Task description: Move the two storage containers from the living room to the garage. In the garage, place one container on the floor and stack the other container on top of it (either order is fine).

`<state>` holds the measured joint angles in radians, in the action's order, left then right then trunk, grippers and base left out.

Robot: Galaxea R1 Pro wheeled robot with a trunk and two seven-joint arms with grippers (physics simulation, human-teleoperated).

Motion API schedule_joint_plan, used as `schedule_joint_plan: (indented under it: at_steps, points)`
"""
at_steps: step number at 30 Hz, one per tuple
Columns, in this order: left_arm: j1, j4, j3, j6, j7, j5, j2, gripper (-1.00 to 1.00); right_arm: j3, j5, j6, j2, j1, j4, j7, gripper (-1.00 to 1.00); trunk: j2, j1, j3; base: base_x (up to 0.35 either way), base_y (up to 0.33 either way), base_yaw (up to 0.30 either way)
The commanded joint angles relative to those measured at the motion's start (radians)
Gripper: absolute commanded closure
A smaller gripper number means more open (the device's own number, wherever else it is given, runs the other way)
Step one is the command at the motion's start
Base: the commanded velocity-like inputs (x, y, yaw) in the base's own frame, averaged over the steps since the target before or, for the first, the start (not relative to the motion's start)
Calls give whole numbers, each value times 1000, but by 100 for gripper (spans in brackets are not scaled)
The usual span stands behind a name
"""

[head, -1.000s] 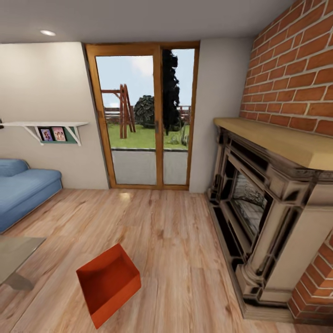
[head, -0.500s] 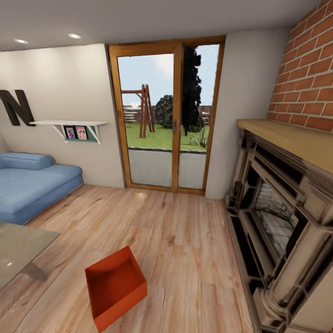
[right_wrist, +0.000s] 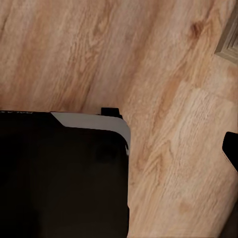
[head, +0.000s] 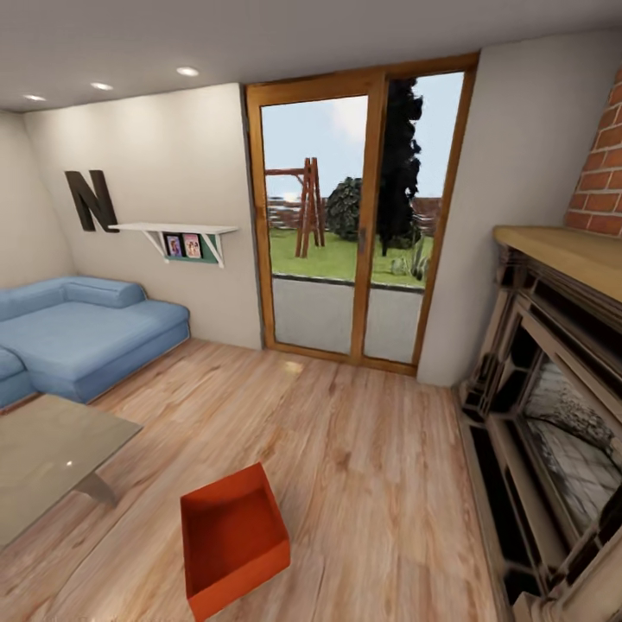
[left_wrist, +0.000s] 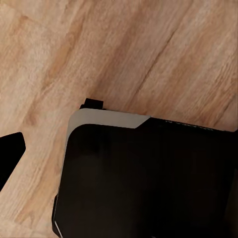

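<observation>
One orange-red storage container [head: 231, 540] sits open-topped on the light wood plank floor [head: 345, 466] of the living room, low in the head view and slightly turned. The other container is out of view. The left wrist view looks down on planks and my black, grey-edged base [left_wrist: 148, 178], with one dark fingertip [left_wrist: 9, 161] at the picture's edge. In the right wrist view the base [right_wrist: 59, 173] appears again, and a dark fingertip [right_wrist: 231, 148] pokes in at the side. Nothing is seen between the fingers, and their spacing is hidden.
A glass coffee table [head: 43, 458] stands left of the container, with the blue corner sofa [head: 78, 333] behind it. The stone fireplace [head: 553, 432] lines the right side. Wood-framed glass doors [head: 358, 225] are straight ahead, and a wall shelf [head: 177, 231] hangs to their left.
The head camera has swung left, so the whole room has slid right in the picture, bringing in more sofa and table. The container rests at the same spot on the planks.
</observation>
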<state>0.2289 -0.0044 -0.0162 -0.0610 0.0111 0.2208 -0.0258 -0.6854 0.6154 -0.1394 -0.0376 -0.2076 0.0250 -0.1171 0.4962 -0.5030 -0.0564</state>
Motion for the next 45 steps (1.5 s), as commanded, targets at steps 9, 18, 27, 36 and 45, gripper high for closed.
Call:
schedule_joint_plan:
  at_steps: [9,18,27,36,45]
  points:
    - [1,1,-2,-3,1,6,0,-100,-8,7,-5,-1,-1,3,-1,-100,2,-1,-2,25,-4,274]
    - [1,1,-2,-3,1,6,0,-100,-8,7,-5,-1,-1,3,-1,-100,2,-1,-2,1,0,274]
    - [1,1,-2,-3,1,6,4,-100,-8,6,-5,-1,-1,3,-1,-100,2,-1,-2,205,0,274]
    - [1,1,-2,-4,1,6,4,-100,-8,6,-5,-1,-1,3,-1,-100,2,-1,-2,265,0,274]
    - [1,1,-2,-3,1,6,4,-100,-8,6,-5,-1,-1,3,-1,-100,2,-1,-2,217,0,274]
